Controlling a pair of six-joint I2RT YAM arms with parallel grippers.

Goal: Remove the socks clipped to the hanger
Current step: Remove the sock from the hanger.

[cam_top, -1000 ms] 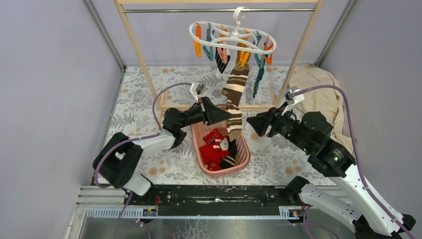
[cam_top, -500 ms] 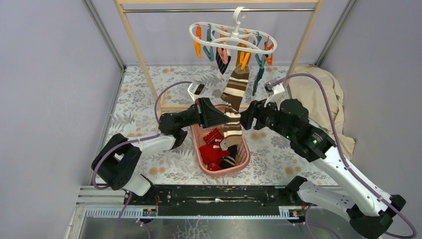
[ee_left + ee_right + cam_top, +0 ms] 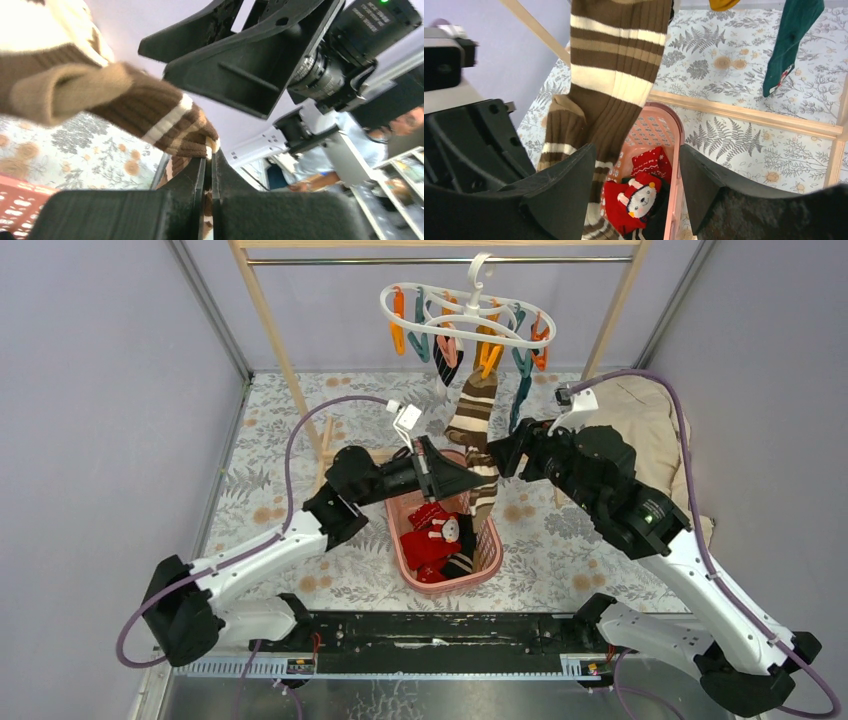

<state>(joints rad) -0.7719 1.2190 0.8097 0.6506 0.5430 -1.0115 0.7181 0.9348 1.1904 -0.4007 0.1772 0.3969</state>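
The white hanger (image 3: 470,318) hangs by its hook from the rack's rail, with orange and teal clips. A brown-and-white striped sock (image 3: 476,410) hangs clipped to it, and a dark teal sock (image 3: 520,405) hangs to its right. My left gripper (image 3: 490,483) is shut on the lower part of the striped sock (image 3: 150,112), and the fabric shows pinched between the fingertips of that gripper (image 3: 210,157). My right gripper (image 3: 502,453) is open just right of the same sock (image 3: 616,65). Its jaws (image 3: 638,155) stand wide with nothing between them. The teal sock (image 3: 791,45) hangs further back.
A pink basket (image 3: 492,552) below the sock holds red socks (image 3: 639,200) and a dark one. The wooden rack (image 3: 275,335) frames the hanger, with its base bar (image 3: 749,115) on the floral floor. A beige cloth (image 3: 650,430) lies at the right.
My right gripper has moved a little further back beside the striped sock and opened wider. The left arm has risen a little, still shut on the sock and dragging its lower end.
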